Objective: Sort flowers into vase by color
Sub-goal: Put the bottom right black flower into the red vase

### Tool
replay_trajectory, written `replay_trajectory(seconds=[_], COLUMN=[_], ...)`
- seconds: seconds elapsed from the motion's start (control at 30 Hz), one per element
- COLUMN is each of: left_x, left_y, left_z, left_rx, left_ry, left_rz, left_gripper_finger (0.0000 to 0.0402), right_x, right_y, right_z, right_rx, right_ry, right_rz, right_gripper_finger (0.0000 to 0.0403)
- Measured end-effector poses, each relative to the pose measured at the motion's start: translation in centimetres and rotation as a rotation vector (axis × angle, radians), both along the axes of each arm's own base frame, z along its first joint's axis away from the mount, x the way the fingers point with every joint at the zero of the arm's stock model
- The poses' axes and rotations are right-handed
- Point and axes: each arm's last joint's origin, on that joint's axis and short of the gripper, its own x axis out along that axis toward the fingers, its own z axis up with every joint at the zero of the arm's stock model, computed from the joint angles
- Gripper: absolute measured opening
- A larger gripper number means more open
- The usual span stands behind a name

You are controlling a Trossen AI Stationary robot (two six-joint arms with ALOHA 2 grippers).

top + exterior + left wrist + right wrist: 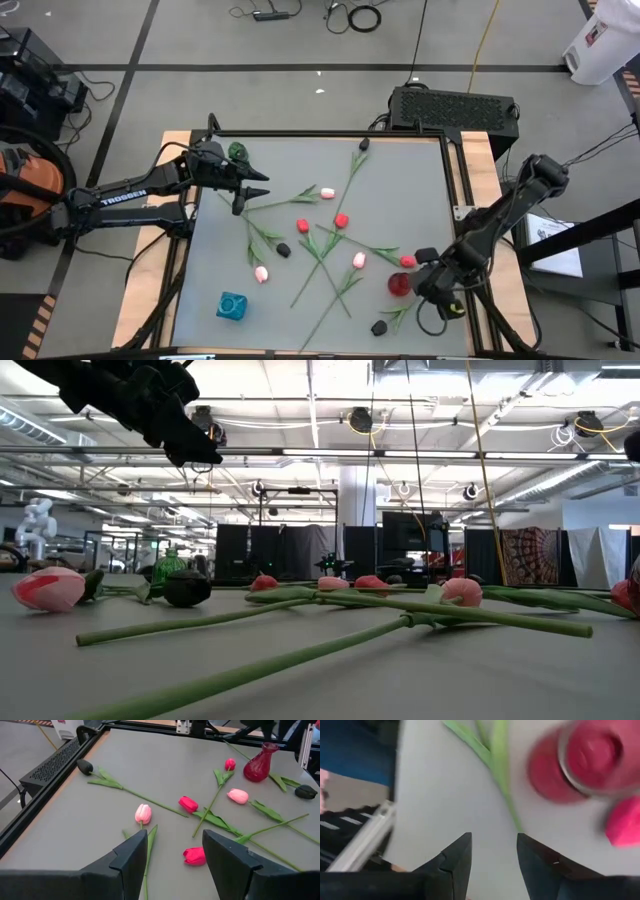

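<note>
Tulips (pixel 322 240) lie scattered across the middle of the bench (pixel 400 180). The left pincer (pixel 252 190) hangs released over the far-left part. The right pincer (pixel 428 283) is released too, just beside the red vase (pixel 399 285) at near right.

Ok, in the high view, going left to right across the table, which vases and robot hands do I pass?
Left hand, with the green vase just beside it, then the blue vase, the red vase, and the right hand right next to it.
</note>
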Motion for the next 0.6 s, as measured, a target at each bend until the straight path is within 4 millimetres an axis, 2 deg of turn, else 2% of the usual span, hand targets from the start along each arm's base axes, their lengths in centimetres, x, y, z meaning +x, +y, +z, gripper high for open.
replay_trajectory(seconds=[0.33, 0.6], left_x=[0.0, 0.0], left_y=[0.0, 0.0], left_z=[0.0, 0.0], left_rx=[0.000, 0.000], left_ry=[0.000, 0.000], left_rz=[0.000, 0.000], left_gripper_finger=[0.0197, 0.0197], right_x=[0.3, -1.2], right_y=[-0.1, 0.2], right_z=[-0.8, -2.1], right_rx=[-0.113, -0.153], right_ry=[-0.037, -0.008], right_rz=[-0.020, 0.055], right_gripper_finger=[0.0148, 0.0148])
